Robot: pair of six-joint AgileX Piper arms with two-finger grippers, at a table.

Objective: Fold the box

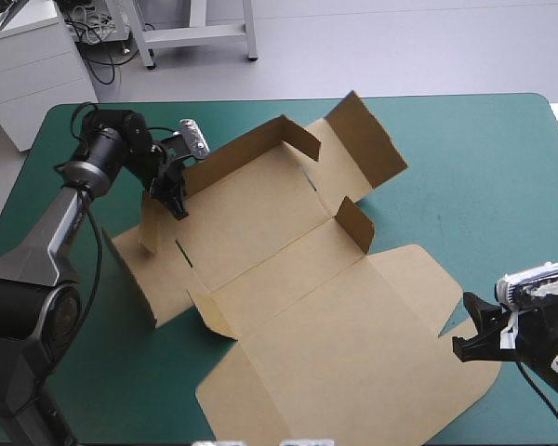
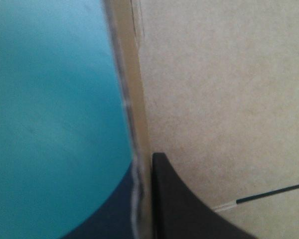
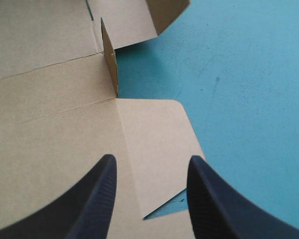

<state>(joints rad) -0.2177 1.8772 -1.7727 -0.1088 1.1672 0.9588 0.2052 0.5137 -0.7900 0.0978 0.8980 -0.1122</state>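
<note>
The box [image 1: 288, 279] is plain brown, unprinted, with darker crease lines. Around the box the cover [image 1: 484, 167] is even teal-green. The 2 fingers [image 3: 99, 199] over the box are black.

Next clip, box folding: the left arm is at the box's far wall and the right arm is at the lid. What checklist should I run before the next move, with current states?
1. Hold: left gripper shut on the box at its far wall, near the left end: ok, the board edge sits between its fingers.
2. Readiness: right gripper open: ok, fingers apart over the rounded corner of the lid.
3. Right gripper touching the lid: no.
4. Far wall raised: ok.
5. Small tab by the lid fold upright: ok.
6. Lid flat on the teal-green cover: ok.
</note>
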